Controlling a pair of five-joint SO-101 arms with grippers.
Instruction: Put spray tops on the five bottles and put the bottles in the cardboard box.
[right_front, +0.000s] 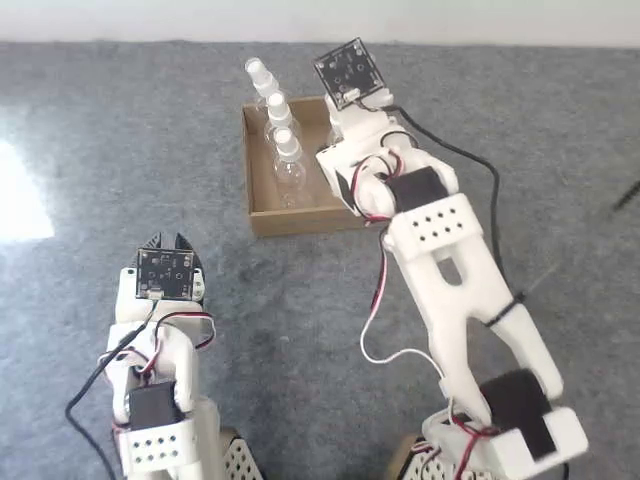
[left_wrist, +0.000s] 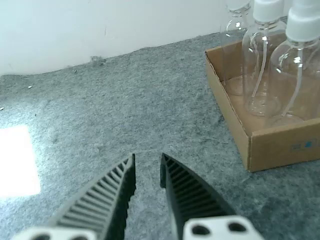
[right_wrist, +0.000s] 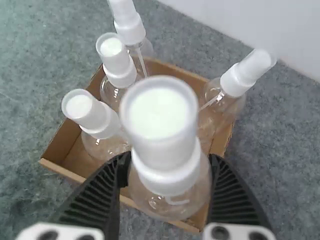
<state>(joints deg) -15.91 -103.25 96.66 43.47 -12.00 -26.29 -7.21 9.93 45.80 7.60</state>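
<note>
The cardboard box (right_front: 262, 215) stands on the grey felt at the back middle. Three clear bottles with white spray tops, the nearest (right_front: 290, 160), line its left side. In the right wrist view a fourth bottle (right_wrist: 240, 75) leans at the box's other side. My right gripper (right_wrist: 162, 200) is over the box (right_wrist: 60, 155), shut on a fifth capped bottle (right_wrist: 160, 130), one finger on each side of its shoulder. My left gripper (left_wrist: 148, 167) rests low over bare felt, short of the box (left_wrist: 280, 145), open by a narrow gap with nothing in it.
Grey felt covers the table, with a pale wall behind it. A bright patch of light (right_front: 20, 200) lies at the left edge. The right arm's black cable (right_front: 480, 170) trails beside the box. There is free felt around the left gripper (right_front: 168, 243).
</note>
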